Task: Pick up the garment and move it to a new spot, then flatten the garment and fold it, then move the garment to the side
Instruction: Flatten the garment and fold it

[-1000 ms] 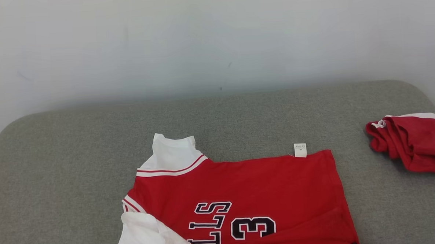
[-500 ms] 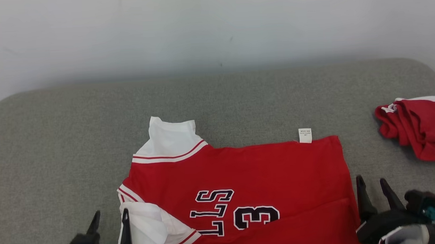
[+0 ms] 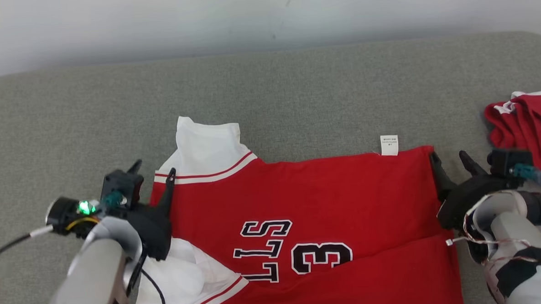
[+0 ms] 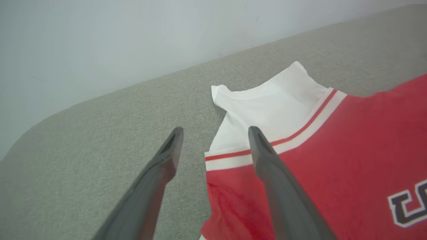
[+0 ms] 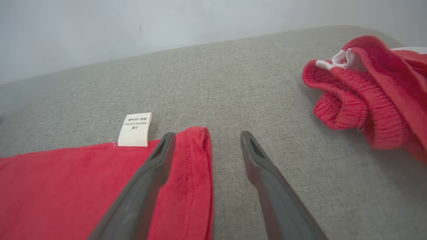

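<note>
The garment [image 3: 309,200] is a red jersey with white sleeves and black lettering, lying mostly flat on the grey padded surface [image 3: 295,87]. A red flap overlaps it at the lower right. My left gripper [image 3: 155,168] stands open at the jersey's left shoulder. In the left wrist view the left gripper [image 4: 216,130] has one finger over the white sleeve [image 4: 273,110] and the other over bare padding. My right gripper [image 3: 447,155] is open at the far right corner. The right wrist view has the right gripper [image 5: 207,134] straddling the hem near the white label [image 5: 135,129].
A crumpled pair of red shorts [image 3: 527,127] with white trim lies at the right edge of the padding, just beyond my right gripper. A pale wall [image 3: 264,15] runs behind the surface. Bare grey padding stretches left of the jersey and beyond it.
The head view has tilted down, so the whole scene has shifted up. Both arms have come into view and moved forward along the jersey's left and right edges, jaws open.
</note>
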### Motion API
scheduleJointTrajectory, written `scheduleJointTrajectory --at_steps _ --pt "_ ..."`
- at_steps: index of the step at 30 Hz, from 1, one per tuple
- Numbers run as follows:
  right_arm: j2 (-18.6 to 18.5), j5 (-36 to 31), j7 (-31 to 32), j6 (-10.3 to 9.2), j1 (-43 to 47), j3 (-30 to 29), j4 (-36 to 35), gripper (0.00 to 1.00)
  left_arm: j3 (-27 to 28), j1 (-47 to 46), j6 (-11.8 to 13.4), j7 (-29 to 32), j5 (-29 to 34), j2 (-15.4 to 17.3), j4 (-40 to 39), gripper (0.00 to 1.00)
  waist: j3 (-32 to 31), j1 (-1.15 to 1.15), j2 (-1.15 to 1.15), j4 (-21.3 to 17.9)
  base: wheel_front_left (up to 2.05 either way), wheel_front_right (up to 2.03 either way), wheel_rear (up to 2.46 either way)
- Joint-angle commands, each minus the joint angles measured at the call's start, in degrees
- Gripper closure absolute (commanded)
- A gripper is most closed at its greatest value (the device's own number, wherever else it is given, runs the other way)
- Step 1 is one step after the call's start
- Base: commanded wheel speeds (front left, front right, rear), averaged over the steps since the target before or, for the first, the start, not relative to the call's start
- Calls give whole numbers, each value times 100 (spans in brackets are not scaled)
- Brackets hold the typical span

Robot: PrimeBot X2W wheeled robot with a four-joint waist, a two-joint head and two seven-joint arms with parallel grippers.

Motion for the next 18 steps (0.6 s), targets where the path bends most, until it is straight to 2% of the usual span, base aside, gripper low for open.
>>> scheduleJointTrajectory --at_steps 1,9,10,11,12,14,15,18 --pt "-34 93 108 -18 -112 75 68 0 -184 -157 13 71 -146 54 23 0 135 -1 -1 -31 0 0 0" --pt "-218 450 628 -18 -705 681 355 0 -1669 -1162 13 710 -1344 715 -78 0 597 -1 -1 -104 0 0 0" --pt "-237 488 647 -18 -757 747 369 5 -1818 -1270 13 795 -1551 806 -116 0 654 -1 -1 -114 0 0 0" --pt "-253 539 627 -18 -802 795 375 24 -1961 -1374 13 883 -1709 910 -152 0 704 -1 -1 -124 0 0 0" --pt "-248 581 618 -18 -838 874 375 53 -2103 -1478 14 984 -1903 1012 -189 0 760 -1 -1 -138 0 0 0" --pt "-207 711 622 -18 -859 1027 362 97 -2411 -1668 13 1172 -2233 1168 -302 0 858 -1 -1 -170 0 0 0" --pt "-218 771 597 -18 -867 1089 351 100 -2549 -1754 13 1256 -2418 1239 -361 0 897 -1 -1 -184 0 0 0" --pt "-283 924 506 -18 -877 1296 318 100 -2851 -1958 13 1435 -2823 1430 -493 0 996 -1 -1 -234 0 0 0"
